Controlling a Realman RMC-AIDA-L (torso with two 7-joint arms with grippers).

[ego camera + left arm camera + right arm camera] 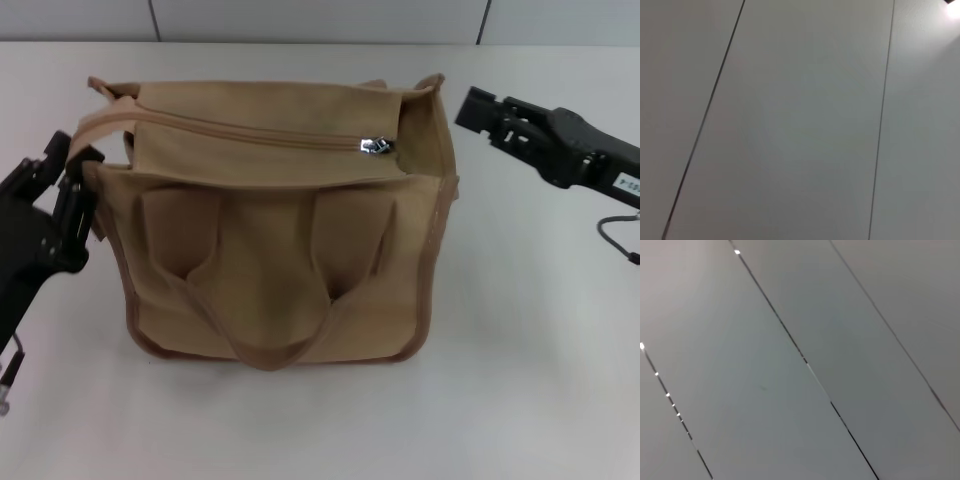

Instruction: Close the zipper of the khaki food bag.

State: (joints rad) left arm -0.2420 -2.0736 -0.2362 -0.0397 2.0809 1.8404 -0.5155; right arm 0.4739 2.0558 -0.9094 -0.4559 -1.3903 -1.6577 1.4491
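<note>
Khaki food bag (280,230) stood mid-table (540,330), zipper (250,133) pull at the top panel's right end. Left gripper (75,175) pressed the bag's left edge; right gripper (475,108) hovered beside its right corner. Both claws were barely open.

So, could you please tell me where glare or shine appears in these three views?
Head view: only the small silver metal pull on the tan canvas tote glints. Left wrist view: a bright glare spot in one corner of plain grey panels. Right wrist view: small highlights along the dark panel seams.
</note>
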